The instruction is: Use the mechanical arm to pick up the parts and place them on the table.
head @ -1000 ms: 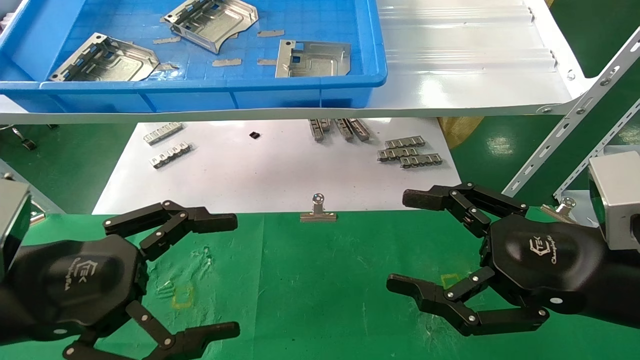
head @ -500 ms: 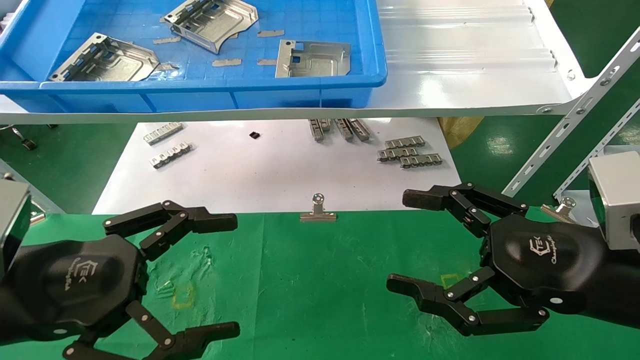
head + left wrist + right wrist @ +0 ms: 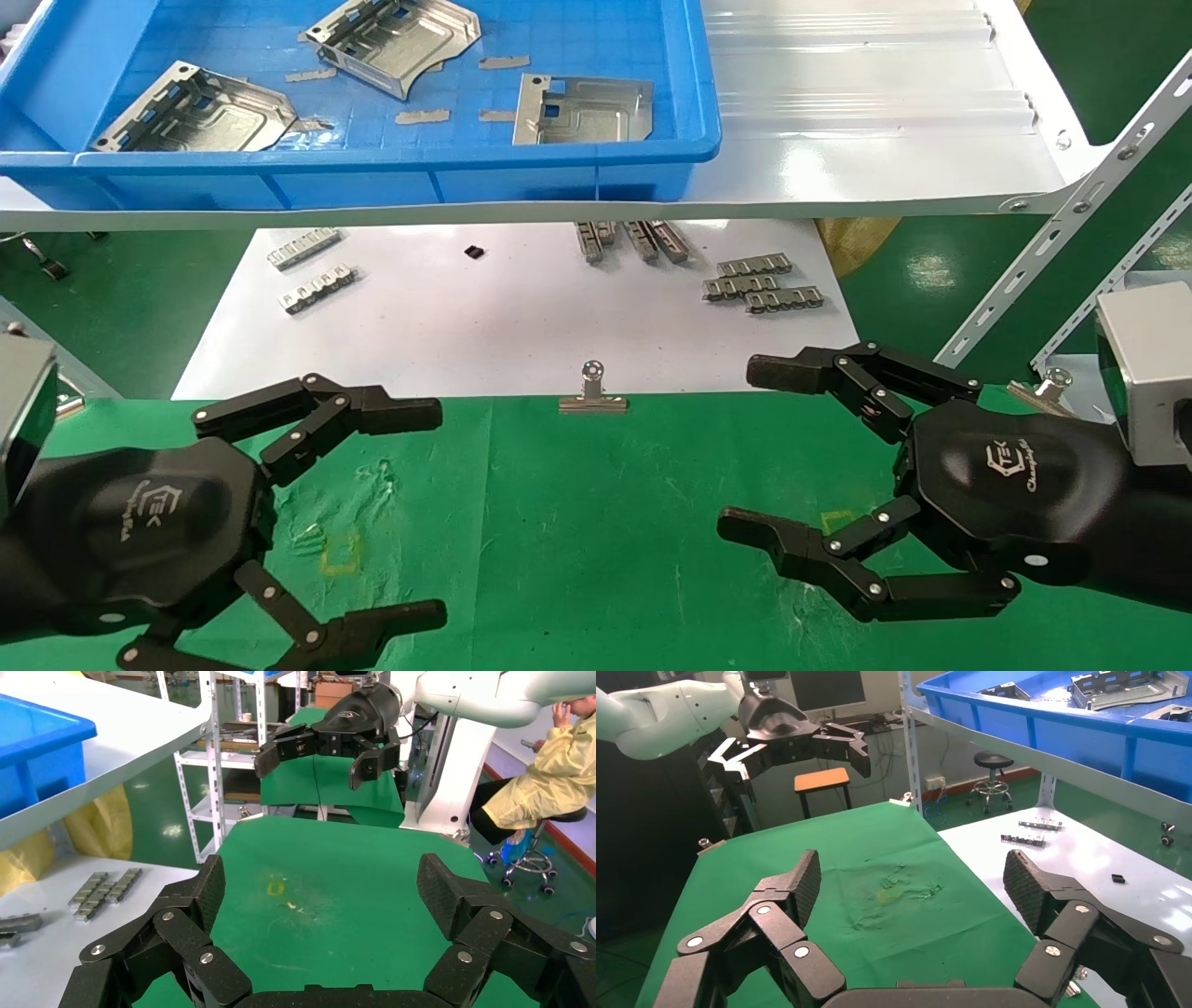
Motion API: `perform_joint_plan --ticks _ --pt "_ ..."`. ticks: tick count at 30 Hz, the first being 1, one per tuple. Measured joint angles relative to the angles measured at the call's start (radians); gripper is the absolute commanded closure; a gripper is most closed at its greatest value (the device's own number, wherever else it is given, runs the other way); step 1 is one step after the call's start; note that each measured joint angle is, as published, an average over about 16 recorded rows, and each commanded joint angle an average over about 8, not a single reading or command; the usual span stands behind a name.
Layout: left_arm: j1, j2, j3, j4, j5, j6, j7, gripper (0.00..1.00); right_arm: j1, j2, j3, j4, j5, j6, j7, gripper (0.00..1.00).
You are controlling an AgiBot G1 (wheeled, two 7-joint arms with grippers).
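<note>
While both arms hover over the green-clothed table [image 3: 596, 522], the left gripper [image 3: 438, 508] and the right gripper [image 3: 740, 452] face each other with fingers spread wide and nothing between them. Three parts [image 3: 582, 110] lie flat in the blue tray [image 3: 391, 172] on the raised white shelf [image 3: 866, 140], well beyond both sets of fingertips. Small comb-like strips [image 3: 759, 284] rest on the white sheet [image 3: 503, 317] between grippers and shelf. A binder clip [image 3: 592, 396] sits on the cloth edge midway between the grippers.
</note>
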Motion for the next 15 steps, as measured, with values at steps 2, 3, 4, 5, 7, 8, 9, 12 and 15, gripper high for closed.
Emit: perform_joint_plan --ticks 2,3,4,5,7,8,9,12,15 --pt "0.000 0.000 0.000 0.000 0.000 0.000 0.000 0.00 0.000 0.000 0.000 0.000 0.000 0.000 0.000 1.00" --pt "0.000 0.000 0.000 0.000 0.000 0.000 0.000 0.00 0.000 0.000 0.000 0.000 0.000 0.000 0.000 1.00" --pt "0.000 0.000 0.000 0.000 0.000 0.000 0.000 0.00 0.000 0.000 0.000 0.000 0.000 0.000 0.000 1.00" --pt "0.000 0.000 0.000 0.000 0.000 0.000 0.000 0.00 0.000 0.000 0.000 0.000 0.000 0.000 0.000 1.00" --pt "0.000 0.000 0.000 0.000 0.000 0.000 0.000 0.00 0.000 0.000 0.000 0.000 0.000 0.000 0.000 1.00" --pt "0.000 0.000 0.000 0.000 0.000 0.000 0.000 0.00 0.000 0.000 0.000 0.000 0.000 0.000 0.000 1.00" --pt "0.000 0.000 0.000 0.000 0.000 0.000 0.000 0.00 0.000 0.000 0.000 0.000 0.000 0.000 0.000 1.00" --pt "0.000 0.000 0.000 0.000 0.000 0.000 0.000 0.00 0.000 0.000 0.000 0.000 0.000 0.000 0.000 1.00" --pt "0.000 0.000 0.000 0.000 0.000 0.000 0.000 0.00 0.000 0.000 0.000 0.000 0.000 0.000 0.000 1.00"
